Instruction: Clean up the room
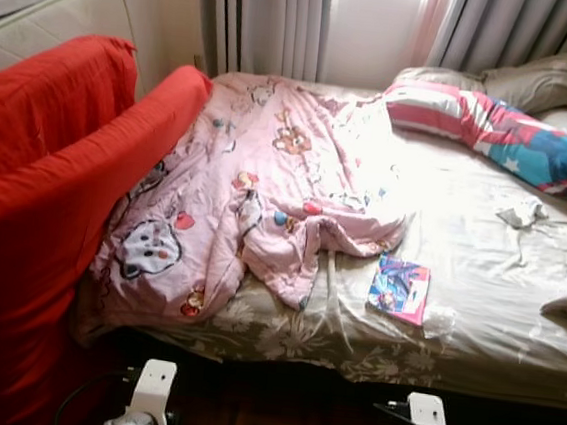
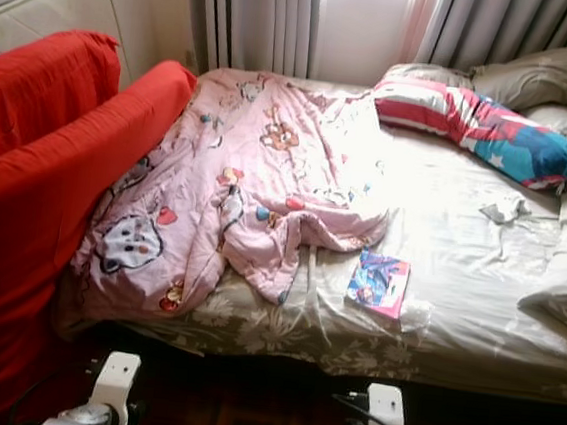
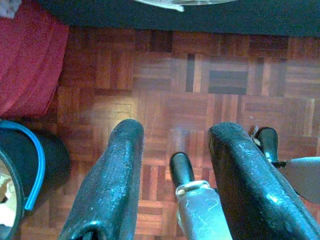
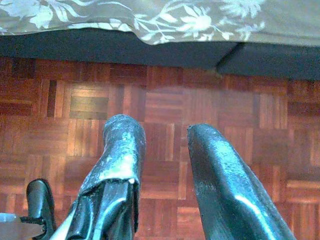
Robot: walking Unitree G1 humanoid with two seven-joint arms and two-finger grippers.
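Observation:
An unmade bed (image 1: 471, 351) stands before me. A rumpled pink cartoon-print blanket (image 1: 266, 181) covers its left half and hangs over the front edge. A colourful book (image 1: 400, 288) lies near that edge, with a clear wrapper (image 1: 439, 321) beside it. Further right rests a crumpled white cloth (image 1: 522, 212). Both arms hang low over the parquet in front of the bed. My left gripper (image 3: 175, 132) is open with nothing held between its fingers. My right gripper (image 4: 162, 129) is also open and holds nothing.
A red-covered sofa (image 1: 36, 179) stands against the bed's left side. A striped pillow (image 1: 488, 127) and grey pillows (image 1: 547, 82) lie at the head by the curtains. A black bin with a blue rim (image 3: 25, 165) sits on the floor beside my left gripper.

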